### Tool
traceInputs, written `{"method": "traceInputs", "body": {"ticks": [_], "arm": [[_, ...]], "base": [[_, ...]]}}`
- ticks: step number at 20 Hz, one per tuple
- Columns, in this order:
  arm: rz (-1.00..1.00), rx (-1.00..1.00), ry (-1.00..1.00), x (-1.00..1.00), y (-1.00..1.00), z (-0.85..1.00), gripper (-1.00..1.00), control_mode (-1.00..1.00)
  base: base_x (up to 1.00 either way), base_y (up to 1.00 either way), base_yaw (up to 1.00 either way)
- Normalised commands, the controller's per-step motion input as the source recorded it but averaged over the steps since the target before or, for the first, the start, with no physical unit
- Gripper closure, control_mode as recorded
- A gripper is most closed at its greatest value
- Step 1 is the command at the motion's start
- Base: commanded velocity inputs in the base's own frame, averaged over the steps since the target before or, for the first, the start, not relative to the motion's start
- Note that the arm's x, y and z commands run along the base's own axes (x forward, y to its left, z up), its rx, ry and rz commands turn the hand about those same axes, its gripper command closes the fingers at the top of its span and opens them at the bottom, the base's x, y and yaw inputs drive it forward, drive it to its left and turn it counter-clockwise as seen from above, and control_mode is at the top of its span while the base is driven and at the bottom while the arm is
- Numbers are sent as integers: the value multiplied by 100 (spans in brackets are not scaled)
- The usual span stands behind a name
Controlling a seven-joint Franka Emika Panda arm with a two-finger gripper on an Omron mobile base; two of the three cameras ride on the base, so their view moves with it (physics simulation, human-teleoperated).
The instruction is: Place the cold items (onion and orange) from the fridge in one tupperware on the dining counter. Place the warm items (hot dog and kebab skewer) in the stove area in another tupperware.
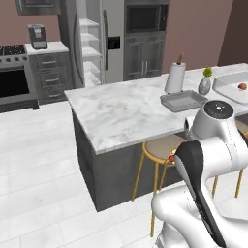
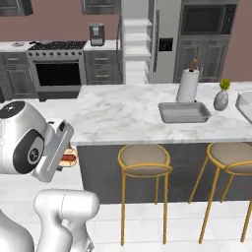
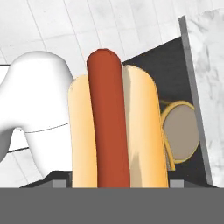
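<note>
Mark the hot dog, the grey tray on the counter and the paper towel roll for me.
hot dog (image 3: 105,127): hand view, on the sausage's middle.
grey tray (image 2: 184,112): right base view, on its bare floor.
paper towel roll (image 2: 188,85): right base view, on the white roll's side.

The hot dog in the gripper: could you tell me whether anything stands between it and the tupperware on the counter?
The hot dog is held low beside the counter, below the marble top. The counter edge stands between it and the tupperware; above the top, nothing visible blocks the way.
</note>
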Motion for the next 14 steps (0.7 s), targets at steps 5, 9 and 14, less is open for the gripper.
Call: {"method": "traceInputs", "body": {"ticks": [5,9,14], "arm": [[0,0,0,0,0,0,100,100],[0,0,0,0,0,0,100,100],[0,0,0,0,0,0,100,100]], "base": [[0,-100,0],[1,-100,0],[21,-79,2]]}}
